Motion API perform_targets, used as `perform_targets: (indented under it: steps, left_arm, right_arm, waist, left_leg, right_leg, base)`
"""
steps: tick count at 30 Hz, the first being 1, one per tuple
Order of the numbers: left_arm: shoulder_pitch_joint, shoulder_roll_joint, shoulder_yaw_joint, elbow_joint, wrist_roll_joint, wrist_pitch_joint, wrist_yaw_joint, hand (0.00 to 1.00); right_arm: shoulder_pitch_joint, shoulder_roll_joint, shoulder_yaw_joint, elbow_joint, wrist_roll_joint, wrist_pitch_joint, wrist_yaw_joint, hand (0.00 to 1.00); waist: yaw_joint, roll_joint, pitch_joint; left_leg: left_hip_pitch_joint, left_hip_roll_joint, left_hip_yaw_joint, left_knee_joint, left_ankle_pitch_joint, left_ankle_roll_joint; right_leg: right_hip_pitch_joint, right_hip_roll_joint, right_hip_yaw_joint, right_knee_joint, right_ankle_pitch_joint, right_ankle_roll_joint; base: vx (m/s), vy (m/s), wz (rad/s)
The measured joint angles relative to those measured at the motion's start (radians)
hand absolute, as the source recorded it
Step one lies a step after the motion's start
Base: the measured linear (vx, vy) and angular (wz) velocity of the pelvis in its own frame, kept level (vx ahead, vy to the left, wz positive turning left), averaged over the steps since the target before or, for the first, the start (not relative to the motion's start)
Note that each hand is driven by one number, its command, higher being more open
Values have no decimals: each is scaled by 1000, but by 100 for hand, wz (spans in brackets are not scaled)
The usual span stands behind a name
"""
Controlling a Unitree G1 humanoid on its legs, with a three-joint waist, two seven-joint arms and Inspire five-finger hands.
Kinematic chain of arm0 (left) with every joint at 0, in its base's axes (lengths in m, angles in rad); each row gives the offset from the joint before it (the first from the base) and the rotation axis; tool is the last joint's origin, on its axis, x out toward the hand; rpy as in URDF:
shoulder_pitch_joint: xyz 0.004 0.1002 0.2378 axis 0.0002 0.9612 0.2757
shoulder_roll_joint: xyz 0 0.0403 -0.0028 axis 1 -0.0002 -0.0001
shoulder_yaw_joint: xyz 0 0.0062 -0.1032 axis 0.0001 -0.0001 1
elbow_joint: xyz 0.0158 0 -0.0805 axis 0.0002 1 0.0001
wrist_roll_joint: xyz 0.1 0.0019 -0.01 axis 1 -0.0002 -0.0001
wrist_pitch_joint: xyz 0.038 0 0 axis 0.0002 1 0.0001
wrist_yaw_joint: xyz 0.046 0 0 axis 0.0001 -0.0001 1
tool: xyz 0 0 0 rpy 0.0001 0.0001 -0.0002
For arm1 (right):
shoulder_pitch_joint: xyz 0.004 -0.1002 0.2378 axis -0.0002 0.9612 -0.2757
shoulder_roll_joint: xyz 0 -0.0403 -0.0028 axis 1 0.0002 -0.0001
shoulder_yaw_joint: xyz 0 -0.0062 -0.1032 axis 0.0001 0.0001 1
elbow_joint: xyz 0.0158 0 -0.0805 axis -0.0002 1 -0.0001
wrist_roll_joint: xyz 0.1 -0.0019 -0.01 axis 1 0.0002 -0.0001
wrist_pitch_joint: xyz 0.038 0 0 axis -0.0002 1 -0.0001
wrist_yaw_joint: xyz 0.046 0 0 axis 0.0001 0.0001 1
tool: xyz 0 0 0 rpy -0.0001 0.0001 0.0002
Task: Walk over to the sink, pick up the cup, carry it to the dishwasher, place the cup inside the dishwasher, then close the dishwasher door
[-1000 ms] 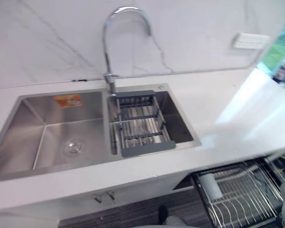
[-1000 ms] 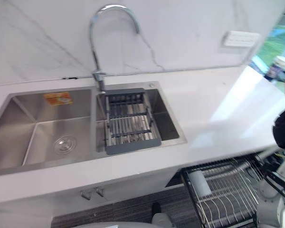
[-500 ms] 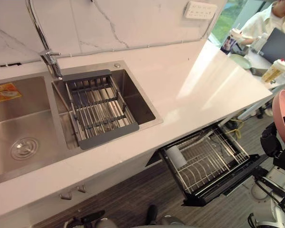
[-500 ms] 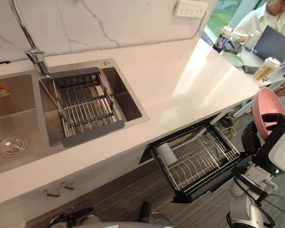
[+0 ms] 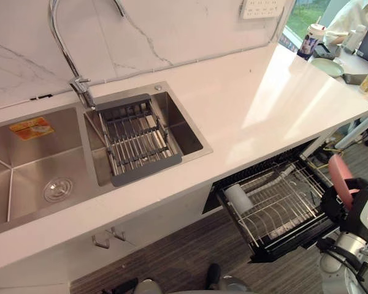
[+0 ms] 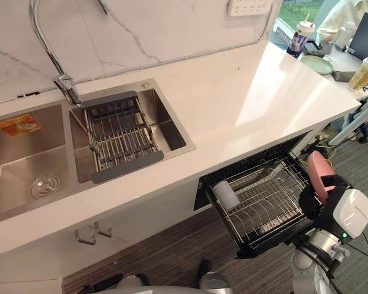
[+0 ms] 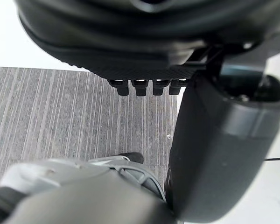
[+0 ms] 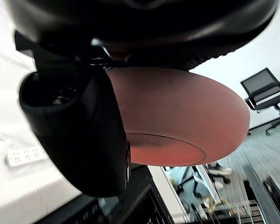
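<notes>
Kitchen run, white stone counter (image 6: 245,98) under a marbled wall; socket strip (image 6: 250,6) at the top edge; grey plank floor (image 6: 172,257) below.

Item 1: steel double sink (image 6: 24,159), arched tap (image 6: 46,49) behind it, grey-framed drain rack (image 6: 119,138) seated across the smaller basin; no crockery visible in either basin.

Item 2: dishwasher, its wire rack (image 6: 264,202) pulled out from under the counter; door not yet closed; one white cylindrical vessel (image 6: 226,196) lying on its side in the back left corner of the rack, the other wires bare.

Item 3: pink bowl (image 6: 319,174), the task's thing as it appears; shallow and round-bellied in the right wrist view; held on edge just beside the outer end of the rack, off the wires.

Item 4: right hand (image 6: 322,197); closed round the pink bowl, thumb clamped against its underside.

Item 5: left hand (image 7: 149,46); hanging over the floor, nothing seen in it; it is open.

Item 6: side table with a lidded drink cup (image 6: 303,33); person (image 5: 356,15) seated beyond it.

Step in hand, by judgement: carry ending, placement about to begin. Next move calls for bringing the bowl over the bare wires, clear of the white vessel; lowering until it rests; only then releasing; door afterwards.
</notes>
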Motion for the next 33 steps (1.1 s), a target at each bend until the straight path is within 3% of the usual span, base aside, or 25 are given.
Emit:
perform_targets:
  steps: [3, 7, 10, 14, 20, 22, 23, 29, 31, 33]
  left_arm:
    - [-4, 1, -30, 0, 21, 2, -17, 100]
    - [-13, 1, -39, 1, 22, -2, -34, 100]
    - [-33, -2, -64, 2, 22, -9, -45, 100]
    - [-94, -4, -82, 2, 20, -27, -62, 100]
    - [-133, 13, -103, -15, -18, -52, -71, 100]
    - [-132, 23, -118, -18, -77, -68, -107, 100]
    - [-133, 26, -121, -21, -108, -71, -123, 100]
    - [-142, 19, -193, -61, -160, -151, -173, 100]
    - [-140, 17, -210, -92, -158, -181, -229, 100]
    - [-140, 13, -237, -133, -134, -221, -304, 100]
  right_arm:
    - [-15, 0, 60, 41, 1, 32, 77, 0]
    - [-60, -17, 119, 89, 27, 49, 113, 0]
    - [-143, -78, 160, 150, 40, 78, 126, 0]
    - [-328, -189, 171, 246, 71, 153, 127, 0]
    - [-492, -289, 187, 359, 125, 257, 118, 0]
    - [-517, -293, 190, 372, 156, 290, 101, 0]
    - [-525, -294, 189, 380, 157, 301, 91, 100]
    - [-499, -275, 186, 386, 296, 319, 100, 100]
    - [-479, -248, 185, 386, 387, 281, 168, 100]
    - [-448, -205, 190, 386, 494, 241, 298, 100]
  waist:
    - [2, 18, 10]
    - [5, 35, 21]
    - [11, 68, 47]
    - [14, 129, 138]
    - [28, 142, 231]
    - [29, 141, 231]
    - [29, 141, 231]
    - [32, 135, 241]
    - [33, 133, 243]
    - [34, 131, 244]
  left_leg:
    - [-2, -1, -13, 11, -3, 4]
    - [-9, -1, -19, 22, -6, 8]
    - [-36, -4, -21, 30, -6, 16]
    - [-105, -28, -38, 25, 20, 42]
    - [-158, -71, -69, -38, 76, 62]
    - [-170, -79, -71, -43, 81, 67]
    - [-175, -83, -71, -46, 82, 68]
    - [-184, -103, -77, -58, 88, 74]
    - [-184, -102, -78, -52, 88, 74]
    - [-183, -101, -86, -37, 85, 71]
  right_leg:
    - [5, -4, -8, 12, -5, 3]
    - [4, -7, -12, 17, -5, 3]
    - [-26, -17, -12, 36, -8, 5]
    - [-111, -45, -23, 83, -5, 1]
    - [-199, -82, -40, 139, -12, 1]
    - [-223, -92, -40, 162, -22, 5]
    - [-232, -99, -40, 176, -28, 7]
    - [-263, -127, -40, 225, -52, 15]
    - [-259, -127, -40, 224, -52, 15]
    - [-248, -124, -41, 220, -52, 15]
  base:
    - [1, 69, 9]
    - [-14, 58, 5]
    - [-49, 74, 2]
    - [-61, 62, 11]
    - [-5, 33, 15]
    - [20, 27, 7]
    - [27, 40, 9]
    - [15, 32, 5]
    - [0, 0, 0]
    - [0, 0, 0]
